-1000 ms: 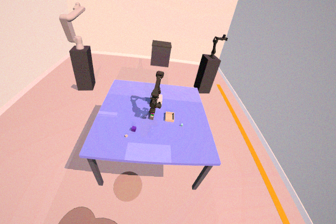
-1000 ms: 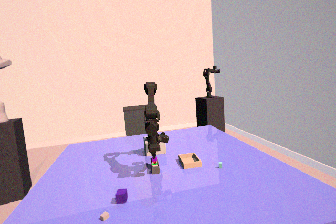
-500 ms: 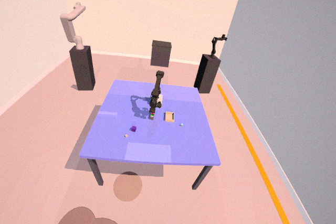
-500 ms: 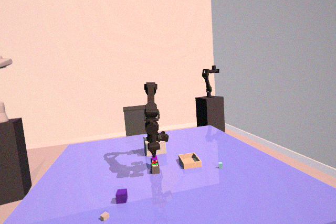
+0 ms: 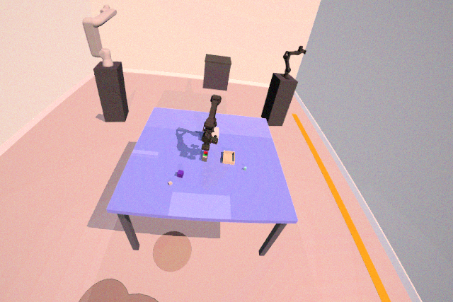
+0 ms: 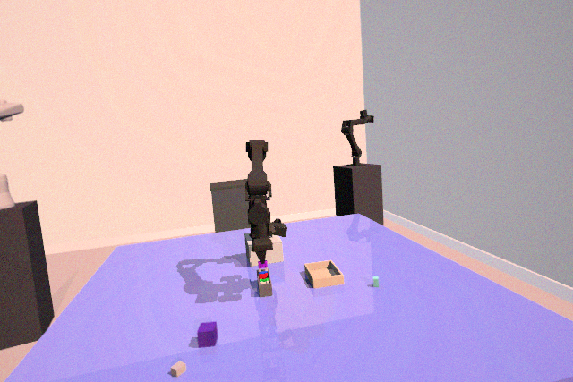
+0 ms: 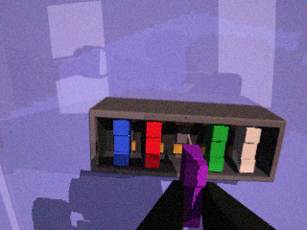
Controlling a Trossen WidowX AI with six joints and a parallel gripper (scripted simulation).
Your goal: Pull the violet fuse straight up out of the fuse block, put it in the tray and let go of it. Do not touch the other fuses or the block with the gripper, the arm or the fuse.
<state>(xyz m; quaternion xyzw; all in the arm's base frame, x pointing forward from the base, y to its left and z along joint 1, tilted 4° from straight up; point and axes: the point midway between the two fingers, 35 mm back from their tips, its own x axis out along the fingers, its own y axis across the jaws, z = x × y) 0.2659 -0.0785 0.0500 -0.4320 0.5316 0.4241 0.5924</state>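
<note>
Your gripper (image 5: 205, 149) (image 6: 262, 261) (image 7: 191, 191) has the violet fuse (image 6: 262, 264) (image 7: 194, 168) pinched between its fingertips; fuse looks drawn up out of its slot, lower end hanging over the block, so the pull seems all but done, though the wrist view leaves the exact clearance unsure. Just below the fingertips, the fuse block (image 5: 204, 158) (image 6: 264, 289) (image 7: 187, 109) has the blue (image 7: 121, 142), red (image 7: 153, 144), green (image 7: 219, 148) and cream (image 7: 248, 149) fuses upright in it. Farther off, to one side of the gripper, sits the tray (image 5: 228, 163) (image 6: 328, 282), no fuse in it: carry, lowering and release left.
</note>
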